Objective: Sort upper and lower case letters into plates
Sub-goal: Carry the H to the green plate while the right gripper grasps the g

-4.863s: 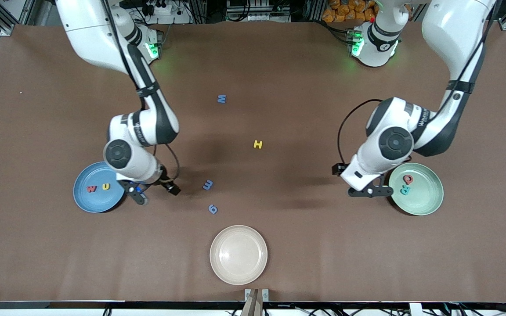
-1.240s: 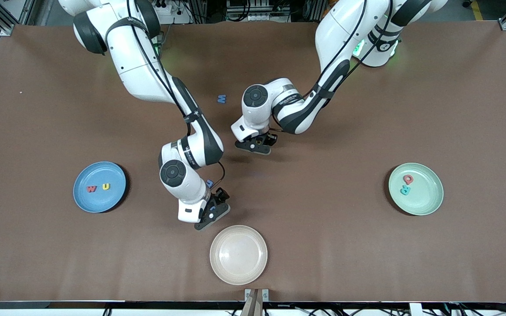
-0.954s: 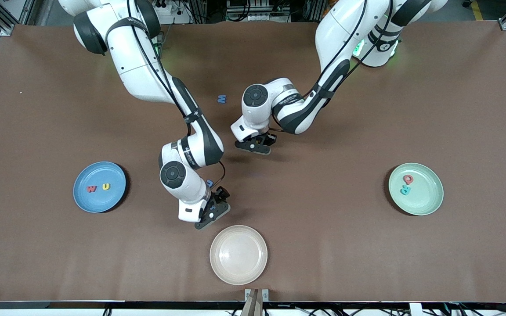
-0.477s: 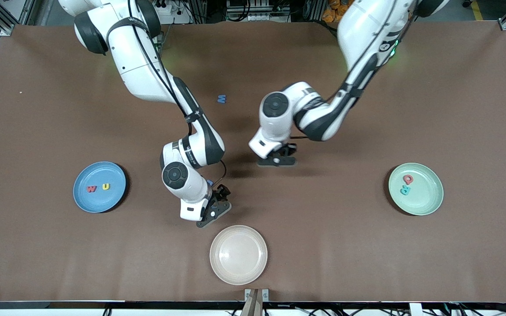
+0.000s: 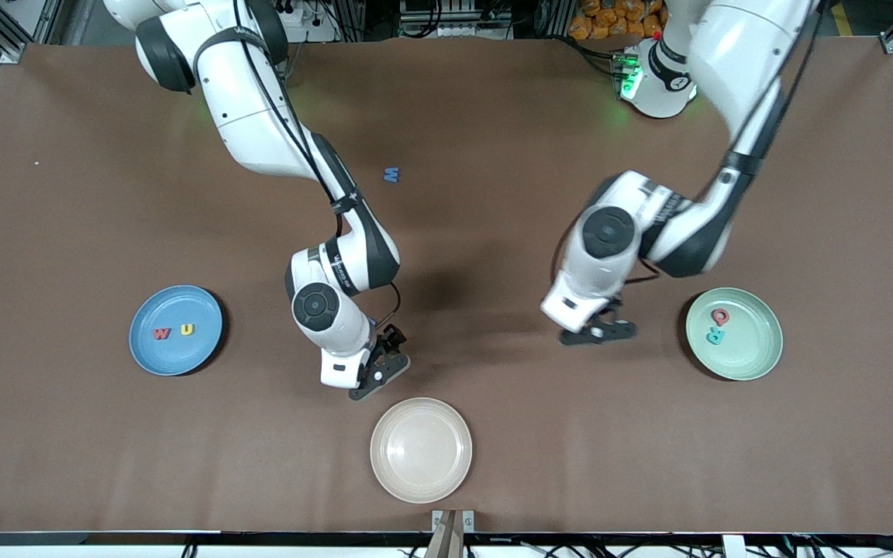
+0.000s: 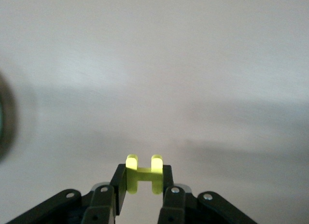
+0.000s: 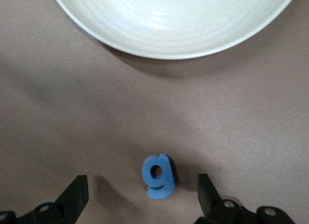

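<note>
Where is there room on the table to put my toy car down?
Bare patches: the brown table between the blue plate and the blue letter w, and its edge beside the cream plate. Crowded: the right tool over the blue g, just above that cream plate.

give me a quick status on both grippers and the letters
Left gripper shut on yellow H, over bare table beside mint plate. Right gripper open, straddling blue g beside cream plate. Nothing in the way.
</note>
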Controlling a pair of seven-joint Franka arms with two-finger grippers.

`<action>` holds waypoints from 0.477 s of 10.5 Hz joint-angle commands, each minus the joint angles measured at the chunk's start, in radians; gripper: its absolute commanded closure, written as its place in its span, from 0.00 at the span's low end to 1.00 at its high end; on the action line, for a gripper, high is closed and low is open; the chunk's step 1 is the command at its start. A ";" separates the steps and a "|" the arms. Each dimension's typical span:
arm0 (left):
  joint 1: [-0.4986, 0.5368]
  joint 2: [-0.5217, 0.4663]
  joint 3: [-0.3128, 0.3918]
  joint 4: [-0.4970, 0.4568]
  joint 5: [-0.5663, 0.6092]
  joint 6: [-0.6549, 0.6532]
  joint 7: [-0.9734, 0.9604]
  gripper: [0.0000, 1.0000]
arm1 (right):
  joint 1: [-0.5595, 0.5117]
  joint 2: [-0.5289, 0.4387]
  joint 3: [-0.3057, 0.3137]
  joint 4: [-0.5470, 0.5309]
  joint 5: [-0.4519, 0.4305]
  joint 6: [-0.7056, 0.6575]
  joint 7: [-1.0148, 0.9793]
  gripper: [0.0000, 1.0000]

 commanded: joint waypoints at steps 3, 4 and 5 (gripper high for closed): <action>0.166 -0.064 0.007 -0.033 0.002 -0.033 0.166 1.00 | 0.008 0.027 -0.018 0.016 -0.014 0.011 0.025 0.00; 0.191 -0.070 0.025 -0.035 0.002 -0.035 0.220 1.00 | 0.008 0.029 -0.018 0.016 -0.014 0.014 0.025 0.00; 0.216 -0.068 0.047 -0.038 -0.001 -0.033 0.260 1.00 | 0.008 0.029 -0.018 0.016 -0.014 0.012 0.025 0.00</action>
